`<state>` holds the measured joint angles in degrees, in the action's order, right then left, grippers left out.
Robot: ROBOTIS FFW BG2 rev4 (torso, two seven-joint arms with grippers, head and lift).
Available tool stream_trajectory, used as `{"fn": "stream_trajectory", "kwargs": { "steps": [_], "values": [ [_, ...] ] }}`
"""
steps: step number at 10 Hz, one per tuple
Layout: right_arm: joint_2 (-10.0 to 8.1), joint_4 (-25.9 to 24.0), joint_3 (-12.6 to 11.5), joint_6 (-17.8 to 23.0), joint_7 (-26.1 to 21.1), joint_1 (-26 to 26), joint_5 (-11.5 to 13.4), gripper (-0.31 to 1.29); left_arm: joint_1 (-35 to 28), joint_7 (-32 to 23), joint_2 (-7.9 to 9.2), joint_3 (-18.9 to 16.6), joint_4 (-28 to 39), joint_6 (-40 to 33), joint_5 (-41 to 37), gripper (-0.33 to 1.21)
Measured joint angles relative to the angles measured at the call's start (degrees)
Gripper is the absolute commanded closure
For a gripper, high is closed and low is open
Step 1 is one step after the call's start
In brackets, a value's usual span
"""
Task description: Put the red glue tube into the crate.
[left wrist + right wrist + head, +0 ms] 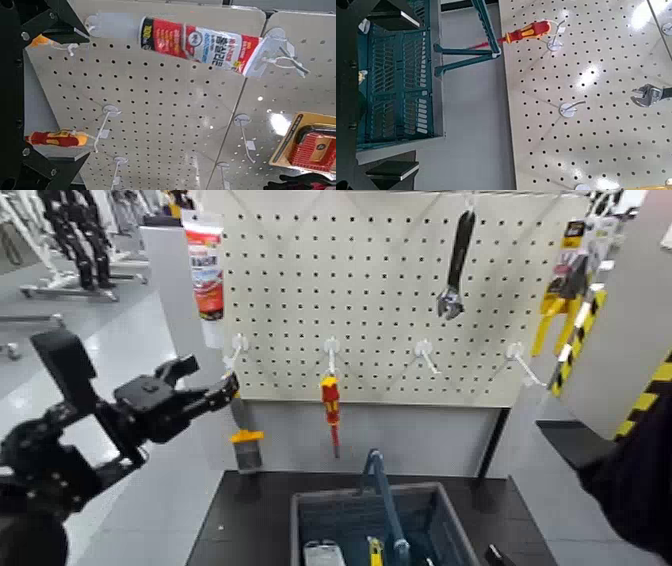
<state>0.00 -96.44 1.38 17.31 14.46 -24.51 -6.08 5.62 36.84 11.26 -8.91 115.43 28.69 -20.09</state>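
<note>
One glue tube [206, 275], with a red and white label, hangs by the upper left corner of the pegboard [370, 305], its cap end pointing down. The left gripper [207, 380] is below the tube, in front of the board's lower left corner. Its fingers are apart, and the tube is clear of them. The right gripper [399, 93] is at the worktop's right side, also with its fingers apart.

A grey crate [440, 535] sits on the dark worktop [245, 515], between its left and right edges, with a blue-grey handle [386, 500] rising across the middle. Inside lie a whitish item [323, 553] and a yellow tool [376, 552].

A red and yellow screwdriver [331, 402] hangs near the board's lower edge, tip downward. A scraper [247, 448] is near the lower left corner. A wrench [455, 270] hangs from the upper edge, and yellow-handled pliers [562, 295] are near the upper right corner.
</note>
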Motion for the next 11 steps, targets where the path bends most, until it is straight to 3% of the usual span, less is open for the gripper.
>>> {"fn": "stream_trajectory", "kwargs": {
  "steps": [7,11],
  "values": [
    [0.00,0.2,0.1,0.2,-0.4,1.0,0.0,0.07,10.2,5.0,3.38,-1.8,-2.6,4.7,-2.7,0.29],
    [0.00,0.4,0.1,0.8,-0.6,1.4,0.0,0.07,14.5,7.9,4.02,-2.0,-6.4,4.1,-2.0,0.30]
  ]
}}
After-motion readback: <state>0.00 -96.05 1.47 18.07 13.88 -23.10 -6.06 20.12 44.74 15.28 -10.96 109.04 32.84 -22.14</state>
